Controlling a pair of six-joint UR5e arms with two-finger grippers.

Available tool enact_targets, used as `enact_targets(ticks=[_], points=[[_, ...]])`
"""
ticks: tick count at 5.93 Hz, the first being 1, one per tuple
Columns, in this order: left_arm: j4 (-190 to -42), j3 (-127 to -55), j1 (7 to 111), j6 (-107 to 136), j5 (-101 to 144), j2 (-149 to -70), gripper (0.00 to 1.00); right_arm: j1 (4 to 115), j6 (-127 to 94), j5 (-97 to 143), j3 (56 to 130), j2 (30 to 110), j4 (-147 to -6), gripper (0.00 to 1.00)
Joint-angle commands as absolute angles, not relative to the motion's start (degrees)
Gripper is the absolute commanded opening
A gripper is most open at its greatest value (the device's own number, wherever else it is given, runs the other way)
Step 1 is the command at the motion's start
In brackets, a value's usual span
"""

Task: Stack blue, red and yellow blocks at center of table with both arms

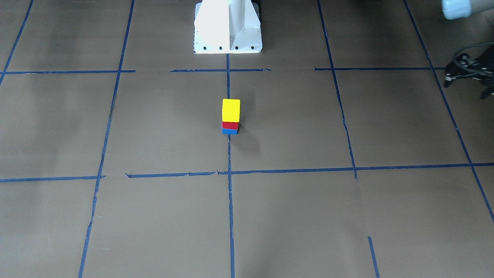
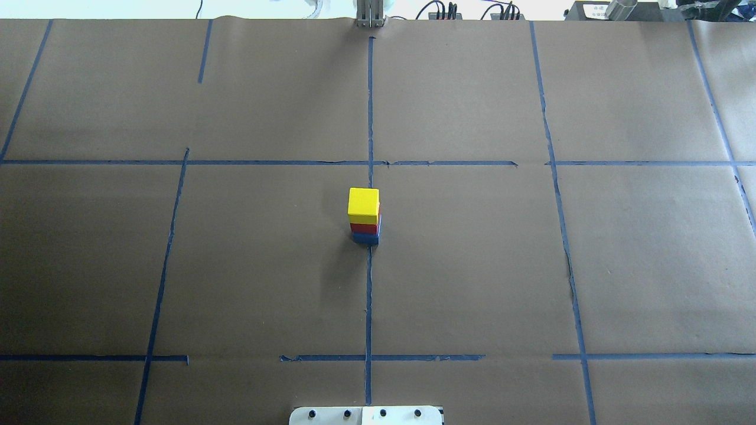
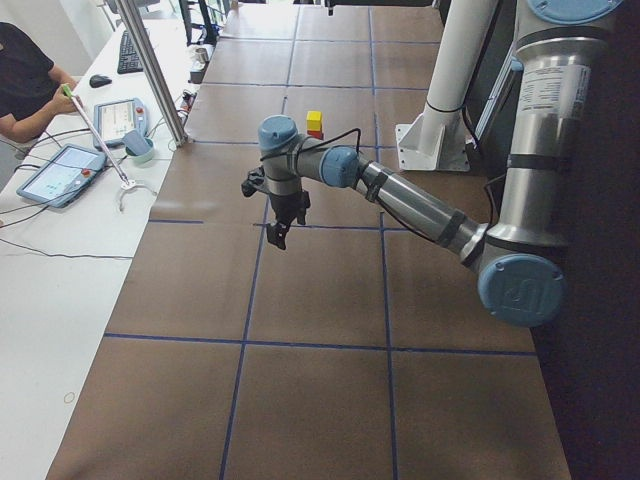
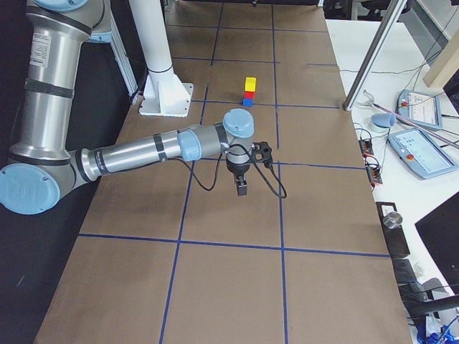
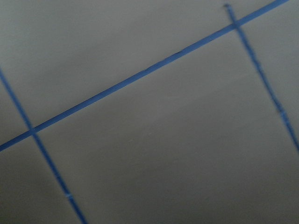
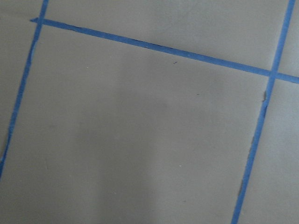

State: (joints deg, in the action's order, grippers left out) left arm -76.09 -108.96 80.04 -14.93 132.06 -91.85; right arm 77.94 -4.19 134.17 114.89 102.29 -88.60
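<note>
Brown paper with blue tape [image 2: 370,295] covers your bench [image 2: 472,265]. At its center stands the stack: blue block [image 2: 366,238] at the bottom, red block [image 2: 363,227] on it, yellow block [image 2: 363,202] on top. Your left claw [image 3: 279,236] and right claw [image 4: 242,188] hang well apart from it; both are open.

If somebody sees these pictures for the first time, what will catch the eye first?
The small tower at the center of the table stands out first: the yellow block on the red block on the blue block, sitting on a blue tape line. Next come the left arm and the right arm, each stretched out over bare table at its own side, apart from the tower.
</note>
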Motion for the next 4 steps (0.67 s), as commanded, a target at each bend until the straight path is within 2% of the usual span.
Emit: enact_targets(ticks=[1, 2, 4], points=[[-75.94, -100.65, 92.69, -25.66, 134.38, -89.92, 1.00, 82.34, 1.84, 134.30, 111.62, 104.75, -88.24, 1.00], [-76.29, -100.81, 93.59, -21.49, 134.12, -86.43, 1.00, 82.35, 1.58, 134.38, 111.88, 105.03, -88.16, 1.00], [-76.38, -100.62, 94.57, -16.18, 134.21, -85.53, 1.00, 83.14, 1.23, 132.90, 115.28, 107.21, -87.54, 1.00]])
